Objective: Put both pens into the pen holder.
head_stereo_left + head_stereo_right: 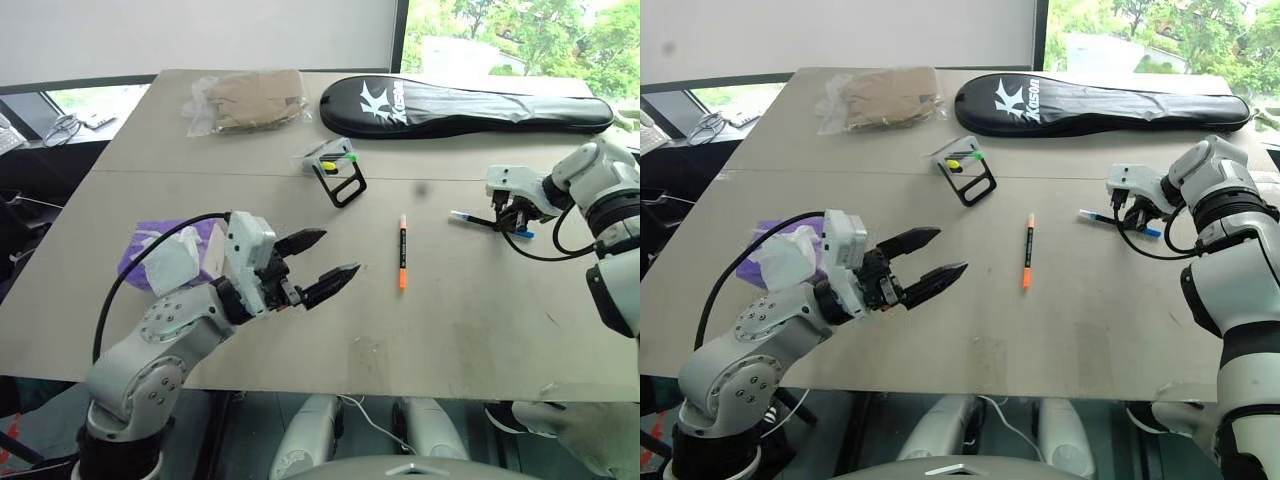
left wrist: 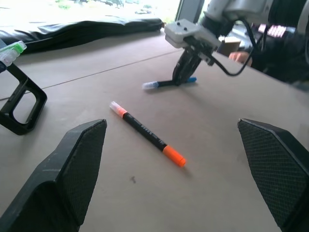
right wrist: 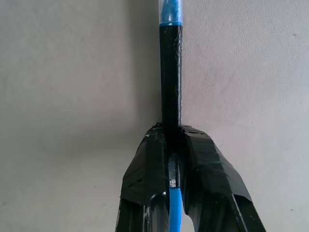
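**Right end effector clamped on the blue-ended pen; orange pen lies loose**

You have a grey counter [image 1: 300,330] under everything. Along its far edge lies the long black racket bag [image 1: 465,105], and beside that, toward the far left corner, a clear bag of tan material [image 1: 250,100]. A purple tissue box [image 1: 165,255] sits near the left edge, partly behind your left arm.

Your left end effector [image 1: 315,265] hangs above the counter near the front edge, just beside the tissue box, its two black fingers spread wide with nothing between them.

The pen holder [image 1: 335,172] stands in the far middle of the counter, just in front of the racket bag's near end, with yellow and green bits at its top and its black loop frame facing you.

Your right end effector [image 1: 512,218] is down at the counter near the right edge, its fingers closed on the black-barrelled pen [image 3: 170,77]; the barrel runs out past the fingertips and lies against the counter.

The orange pen [image 1: 403,252] lies free in the middle of the counter, between the two end effectors and on the near side of the pen holder, well apart from it.
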You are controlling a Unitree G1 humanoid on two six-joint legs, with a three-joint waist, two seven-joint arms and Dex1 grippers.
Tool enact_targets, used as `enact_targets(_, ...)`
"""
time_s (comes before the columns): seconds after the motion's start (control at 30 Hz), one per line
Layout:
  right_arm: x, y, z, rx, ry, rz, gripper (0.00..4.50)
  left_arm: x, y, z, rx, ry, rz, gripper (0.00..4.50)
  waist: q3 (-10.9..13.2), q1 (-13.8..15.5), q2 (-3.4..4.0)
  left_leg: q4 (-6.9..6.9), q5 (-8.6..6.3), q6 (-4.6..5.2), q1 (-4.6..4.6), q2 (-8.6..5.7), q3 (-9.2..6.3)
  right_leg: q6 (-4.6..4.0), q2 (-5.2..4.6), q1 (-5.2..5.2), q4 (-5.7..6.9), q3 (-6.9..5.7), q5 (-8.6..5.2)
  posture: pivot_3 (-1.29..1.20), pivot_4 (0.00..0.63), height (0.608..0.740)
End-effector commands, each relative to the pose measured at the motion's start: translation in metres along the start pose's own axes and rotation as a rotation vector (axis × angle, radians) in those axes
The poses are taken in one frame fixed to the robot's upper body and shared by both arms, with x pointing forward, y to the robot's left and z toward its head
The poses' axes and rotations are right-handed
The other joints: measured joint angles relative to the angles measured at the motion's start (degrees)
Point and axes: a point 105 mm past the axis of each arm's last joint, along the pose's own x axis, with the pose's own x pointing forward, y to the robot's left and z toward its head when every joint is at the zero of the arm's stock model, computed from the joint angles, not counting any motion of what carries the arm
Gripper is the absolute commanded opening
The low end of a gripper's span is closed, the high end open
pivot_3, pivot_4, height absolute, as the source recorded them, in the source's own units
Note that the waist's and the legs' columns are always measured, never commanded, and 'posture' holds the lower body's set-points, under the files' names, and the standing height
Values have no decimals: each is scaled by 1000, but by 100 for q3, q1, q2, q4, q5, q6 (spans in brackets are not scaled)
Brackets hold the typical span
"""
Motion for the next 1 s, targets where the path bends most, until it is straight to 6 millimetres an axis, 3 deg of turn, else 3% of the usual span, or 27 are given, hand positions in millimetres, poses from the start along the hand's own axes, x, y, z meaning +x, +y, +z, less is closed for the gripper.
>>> enact_targets(0.03, -21, 7, 42, 137, -314, 124, 55, 5, -6, 12, -71, -52, -24, 4500, 0, -7, 0, 3, 0, 0, 0, 0, 5, 0, 0, -6, 14, 4, 0, 0, 150, 740)
enact_targets(0.1, -37, 18, 73, 217, -537, 224, 55, 11, -6, 11, -129, -65, -27, 4500, 1, -37, 2, 6, 1, -1, 2, 0, 6, 0, 1, -8, 27, 8, 0, 0, 150, 740)
enact_targets(0.17, -45, 41, 87, 211, -657, 272, 55, 19, -1, 11, -195, -82, -7, 4500, -2, -19, 3, 8, 1, -1, 4, 2, 0, 0, 3, -6, 32, 8, 0, 0, 150, 740)
enact_targets(0.43, -53, 142, 114, 106, -751, 299, 55, 38, 9, 21, -332, -104, -49, 4500, -1, 111, 6, 18, 1, -1, -9, -5, -2, 1, -1, -13, 33, 3, 0, 0, 150, 740)
enact_targets(0.57, -54, 166, 127, 74, -777, 310, 0, 45, 3, 21, -337, -69, -120, 3456, -4, 123, 2, 20, 1, -1, 2, -5, -5, 2, 0, -7, 37, 0, 1, 0, 150, 740)
enact_targets(0.67, -54, 177, 136, 61, -796, 323, 0, 48, -1, 20, -343, -54, -159, 1731, -4, 123, 1, 20, 1, -1, 1, -7, -4, 1, -2, -7, 35, 1, 1, 0, 150, 740)
enact_targets(0.83, -50, 182, 141, 55, -807, 315, 0, 51, -6, 22, -341, -56, -194, 22, -4, 117, 1, 19, 2, -2, 2, -7, -6, 1, -1, -7, 36, 0, 1, 0, 150, 740)
enact_targets(0.9, -50, 179, 142, 55, -833, 295, 0, 51, -4, 24, -332, -65, -182, 22, -4, 114, 1, 19, 2, -2, 1, -7, -5, 1, -1, -7, 36, 1, 1, 0, 150, 740)
enact_targets(1.0, -55, 174, 136, 56, -930, 256, 1203, 47, 11, 39, -237, -119, -92, 0, -4, 120, 1, 19, 2, -2, 1, -7, -6, 1, -1, -7, 34, 0, 1, 0, 150, 740)
